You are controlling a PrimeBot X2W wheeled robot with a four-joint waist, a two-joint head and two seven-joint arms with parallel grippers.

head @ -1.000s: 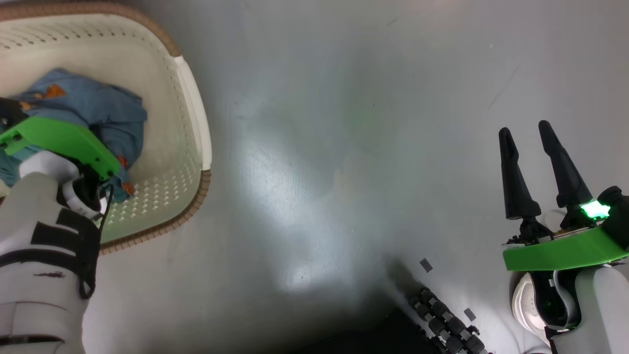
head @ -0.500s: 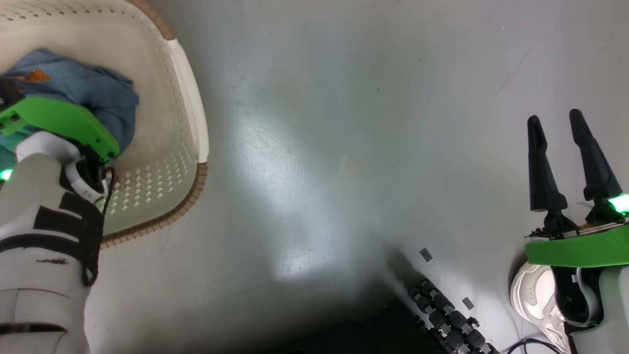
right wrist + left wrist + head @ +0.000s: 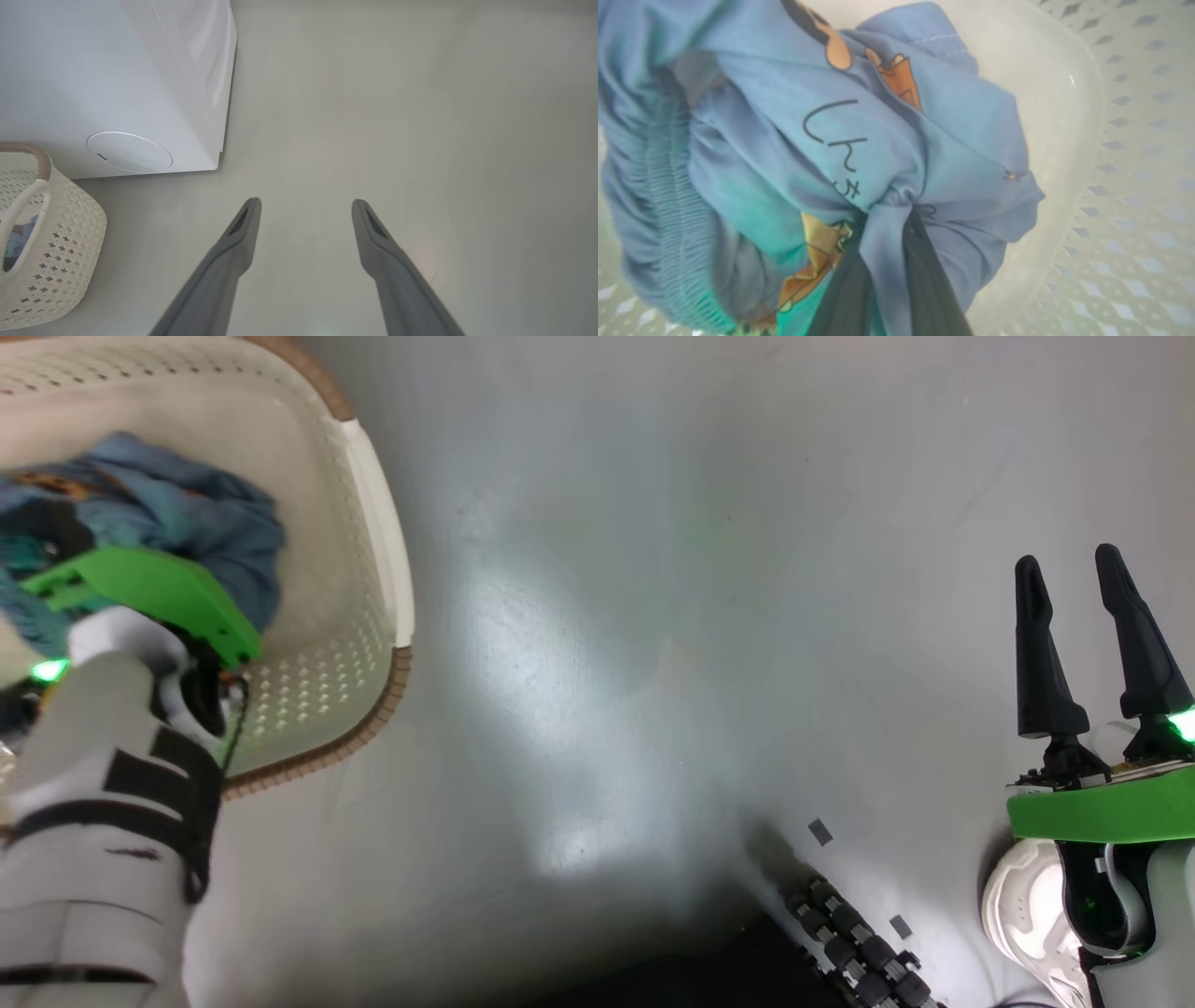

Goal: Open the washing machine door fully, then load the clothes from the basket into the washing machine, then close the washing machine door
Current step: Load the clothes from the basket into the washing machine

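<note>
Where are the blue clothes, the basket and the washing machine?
light blue printed clothes (image 3: 887, 140): left wrist view, bunched fabric.
cream-white perforated plastic basket (image 3: 308, 691): head view, side wall.
white washing machine (image 3: 70, 70): right wrist view, front panel.

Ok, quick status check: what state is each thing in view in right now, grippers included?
left gripper: shut on the clothes, down inside the basket.
right gripper: open, empty, above the floor.
clothes: bunched up, within the basket walls.
basket: upright on the floor, close to the washing machine.
washing machine: lower front corner in view, round flap shut.
</note>
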